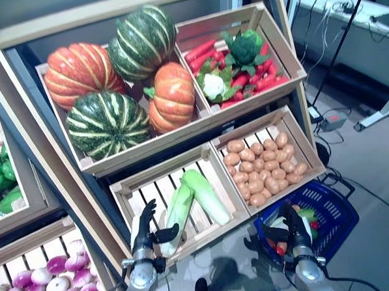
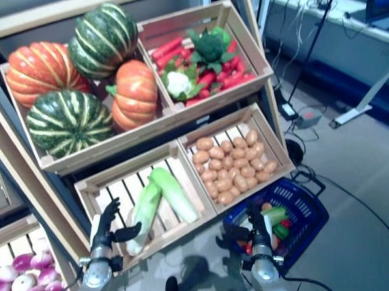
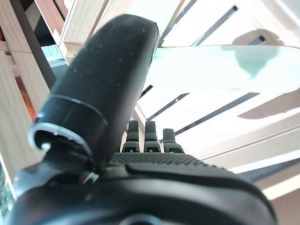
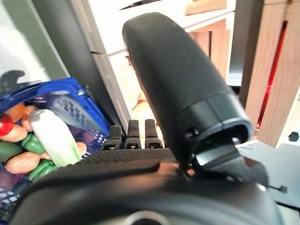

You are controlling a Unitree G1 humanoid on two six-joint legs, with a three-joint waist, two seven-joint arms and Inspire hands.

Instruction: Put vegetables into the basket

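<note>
Nearest the lens, at about seven o'clock: left robot hand [image 1: 145, 234], fingers straight and spread apart, thumb jutting toward the pale green cabbages [image 1: 194, 204], touching nothing and holding nothing. Matched at five o'clock by right robot hand [image 1: 295, 230], likewise relaxed and empty, raised just over the near rim of the blue basket [image 1: 335, 210].

Already lying in that basket: a pale cabbage [image 4: 54, 136], green peppers [image 4: 40, 168], something red, a few brownish pieces. Set on the floor at five o'clock, just below the potato crate, probably so that picked items drop a short way down from the shelves.

Slatted crate [image 1: 141, 187] at centre, tilted toward the robot for easy reach, carrying the two long cabbages side by side, leaning from six toward twelve. Judged the next pick, given the left thumb's closeness.

Farther out:
- potatoes [image 1: 261, 168] at three o'clock of the cabbages;
- striped pumpkins [image 1: 113, 78] at eleven o'clock;
- red carrots with broccoli and cauliflower [image 1: 236, 68] at one o'clock;
- purple onions [image 1: 42, 280] at eight o'clock.
</note>
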